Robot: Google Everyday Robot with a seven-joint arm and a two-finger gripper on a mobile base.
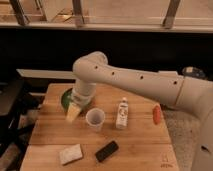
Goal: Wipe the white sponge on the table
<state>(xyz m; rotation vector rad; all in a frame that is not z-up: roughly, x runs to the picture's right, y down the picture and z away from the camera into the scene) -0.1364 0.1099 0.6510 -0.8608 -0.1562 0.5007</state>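
your gripper (73, 113) hangs over the left-centre of the table (140, 145). its pale yellow fingers point down, just in front of the green bowl (64, 99) and just left of the white cup (95, 119). the jaws are released, spread wide, with nothing between them. the white arm (145, 85) reaches in from the right edge of the frame, crosses above the middle of the tabletop and bends down at a rounded joint above the bowl. the white sponge (70, 154) lies flat on the front part of the table, in the lower left of the frame. it is below the gripper and well apart from it, and nothing touches it. just right of the sponge lies 1 black bar (107, 151), set at an angle, near it but not touching. right of the cup is 1 white bottle (121, 113), and further right, near the table's right edge, lies 1 orange-red item (157, 114). you cannot tell whether the fingertips touch the wood.
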